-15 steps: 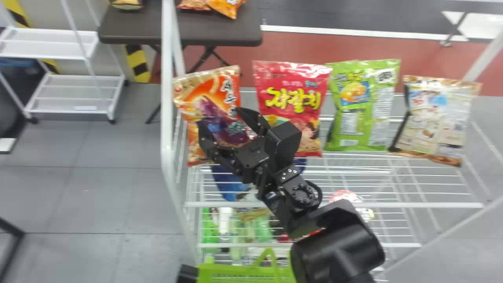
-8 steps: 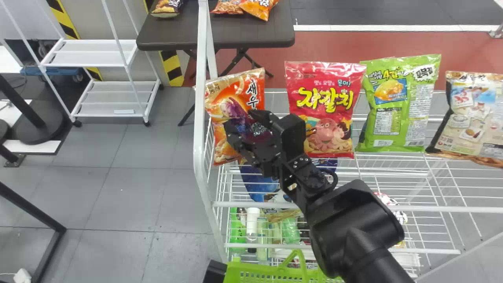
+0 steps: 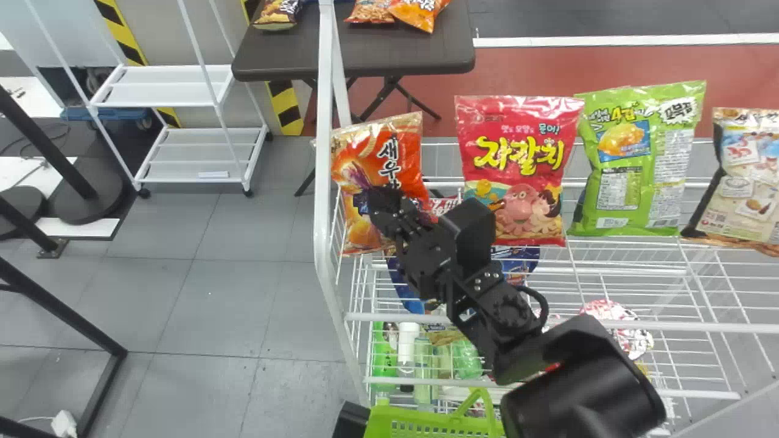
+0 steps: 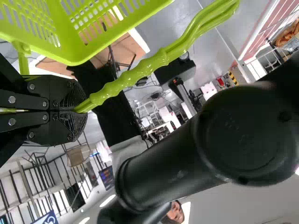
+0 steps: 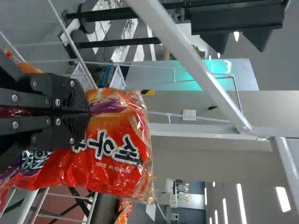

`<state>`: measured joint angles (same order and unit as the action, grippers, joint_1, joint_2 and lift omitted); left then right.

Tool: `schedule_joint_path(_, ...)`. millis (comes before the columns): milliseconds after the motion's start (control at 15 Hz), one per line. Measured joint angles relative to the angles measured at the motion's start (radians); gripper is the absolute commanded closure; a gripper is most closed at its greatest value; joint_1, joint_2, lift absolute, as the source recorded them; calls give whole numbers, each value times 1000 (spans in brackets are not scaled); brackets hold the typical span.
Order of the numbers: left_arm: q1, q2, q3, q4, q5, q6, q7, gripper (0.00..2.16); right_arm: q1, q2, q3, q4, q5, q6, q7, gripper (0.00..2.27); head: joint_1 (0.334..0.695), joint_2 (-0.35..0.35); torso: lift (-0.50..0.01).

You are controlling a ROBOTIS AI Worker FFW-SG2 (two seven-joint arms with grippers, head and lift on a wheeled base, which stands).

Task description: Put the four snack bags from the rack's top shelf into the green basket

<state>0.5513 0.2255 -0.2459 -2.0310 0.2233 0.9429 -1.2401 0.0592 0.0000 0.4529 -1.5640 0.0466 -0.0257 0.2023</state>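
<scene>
Orange snack bag (image 3: pixel 401 143), leftmost on the rack's top shelf (image 3: pixel 700 326), is looking puffed, likely light, slippery and crushable. The right gripper (image 5: pixel 88 112) is pinching its front between clenched jaws, gentle pressure probably sufficing; the left gripper (image 4: pixel 84 110) is clasping the basket's handle (image 4: pixel 160 58).

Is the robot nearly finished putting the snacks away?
Not yet. Its left gripper already holds the green basket's handle. Its right gripper pinches the orange bag. The red bag, green bag and beige bag are left on the rack's top shelf.
</scene>
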Motion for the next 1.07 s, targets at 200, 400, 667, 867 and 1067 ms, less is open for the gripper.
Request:
schedule_joint_path(200, 5, 0, 8, 0, 4, -10, -10, 1730, 133, -2, -13, -198, 44, 59, -13, 2078, 695, 79, 0)
schedule_joint_path(400, 12, -1, 25, 4, 22, -43, -23, 1730, 306, -51, -67, -426, 75, 114, -42, 2074, 695, 7, 0)
schedule_joint_path(667, 10, -13, 47, 6, 23, -51, -25, 1727, 577, -145, -231, -694, 43, 101, -50, 2078, 695, -203, 0)
schedule_joint_path(867, 7, -32, 63, 18, 19, -56, -27, 1730, 748, -210, -360, -835, 2, 85, -36, 2074, 695, -350, 0)
schedule_joint_path(1067, 15, -42, 71, 11, 17, -58, -30, 1730, 871, -232, -493, -932, -29, 200, 17, 2074, 695, -350, 0)
